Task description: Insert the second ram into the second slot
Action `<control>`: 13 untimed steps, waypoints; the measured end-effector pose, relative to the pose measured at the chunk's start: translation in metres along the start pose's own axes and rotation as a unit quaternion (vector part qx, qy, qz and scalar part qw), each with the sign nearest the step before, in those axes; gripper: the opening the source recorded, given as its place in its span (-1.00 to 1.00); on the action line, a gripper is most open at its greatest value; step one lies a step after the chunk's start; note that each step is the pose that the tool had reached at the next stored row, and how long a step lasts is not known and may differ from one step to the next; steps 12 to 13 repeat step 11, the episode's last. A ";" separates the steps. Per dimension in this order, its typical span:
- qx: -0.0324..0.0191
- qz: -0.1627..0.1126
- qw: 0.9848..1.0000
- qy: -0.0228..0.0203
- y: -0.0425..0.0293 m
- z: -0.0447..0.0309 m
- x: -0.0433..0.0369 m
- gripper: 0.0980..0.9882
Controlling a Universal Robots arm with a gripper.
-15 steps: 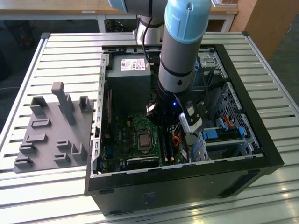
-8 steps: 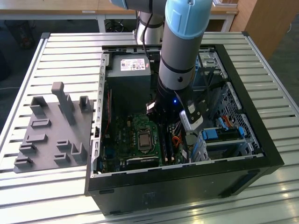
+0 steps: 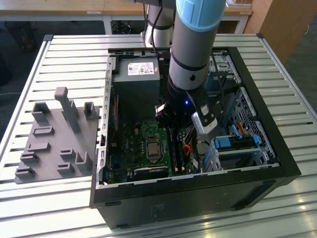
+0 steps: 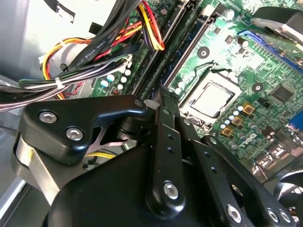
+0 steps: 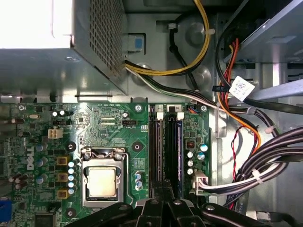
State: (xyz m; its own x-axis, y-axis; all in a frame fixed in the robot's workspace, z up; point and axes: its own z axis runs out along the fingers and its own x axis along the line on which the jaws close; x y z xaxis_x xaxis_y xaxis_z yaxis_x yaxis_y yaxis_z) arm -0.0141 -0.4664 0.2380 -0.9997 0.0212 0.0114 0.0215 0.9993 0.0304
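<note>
Okay, my gripper [image 5: 163, 208] sits low over the memory slots [image 5: 165, 146] beside the processor [image 5: 101, 182]; its fingertips are close together, but I cannot tell its grip. A blue-edged stick [image 5: 179, 151] stands in one slot.

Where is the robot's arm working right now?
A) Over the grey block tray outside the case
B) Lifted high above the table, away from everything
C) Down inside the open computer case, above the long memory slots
C: in the exterior view the arm reaches down into the open computer case, and the first wrist view shows the memory slots on the motherboard just beyond its hand.
</note>
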 end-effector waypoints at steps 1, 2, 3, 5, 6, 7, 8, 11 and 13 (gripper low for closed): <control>0.000 0.000 1.000 0.000 0.0000 -0.0009 0.0000 -0.99; 0.000 0.000 1.000 0.000 0.0000 -0.0014 0.0000 -0.99; 0.000 0.000 1.000 0.000 0.0001 -0.0018 0.0000 -0.99; 0.000 0.000 1.000 0.000 0.0001 -0.0023 0.0000 -0.99; 0.000 0.000 1.000 0.000 0.0001 -0.0027 0.0000 -0.99; 0.000 0.000 1.000 0.000 0.0001 -0.0028 0.0001 -0.99; 0.000 0.000 1.000 0.000 0.0001 -0.0028 0.0000 -0.99; 0.000 0.000 1.000 0.000 0.0001 -0.0029 0.0001 -0.99; 0.000 0.000 1.000 0.000 0.0001 -0.0029 0.0001 -0.99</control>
